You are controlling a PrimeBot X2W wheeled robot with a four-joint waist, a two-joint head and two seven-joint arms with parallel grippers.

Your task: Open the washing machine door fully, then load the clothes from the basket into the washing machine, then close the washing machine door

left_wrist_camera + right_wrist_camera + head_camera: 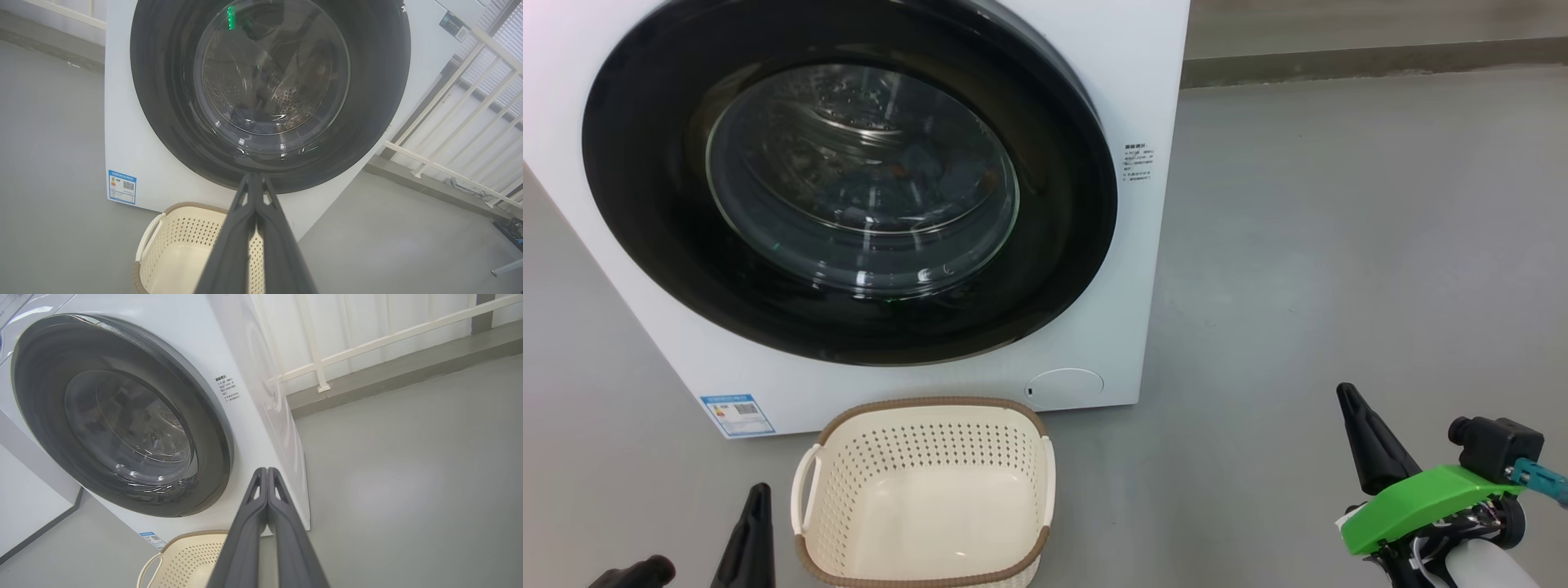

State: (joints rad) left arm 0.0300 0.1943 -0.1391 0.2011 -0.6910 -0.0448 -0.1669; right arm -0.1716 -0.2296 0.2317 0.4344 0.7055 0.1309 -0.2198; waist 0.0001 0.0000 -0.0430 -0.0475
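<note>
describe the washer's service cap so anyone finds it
Find the white washing machine with its round black-rimmed door. Below the door, at the front's lower right corner, behind the cream basket, sits the service cap. It is a plain white disc, unlike the blue label sticker lower left.

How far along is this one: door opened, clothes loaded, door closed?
Looks done: the washing machine door sits closed, blue fabric, apparently the clothes, shows behind its glass, and the basket is empty. In hand: nothing; left pincer and right pincer are shut, empty. Left: nothing visible.
</note>
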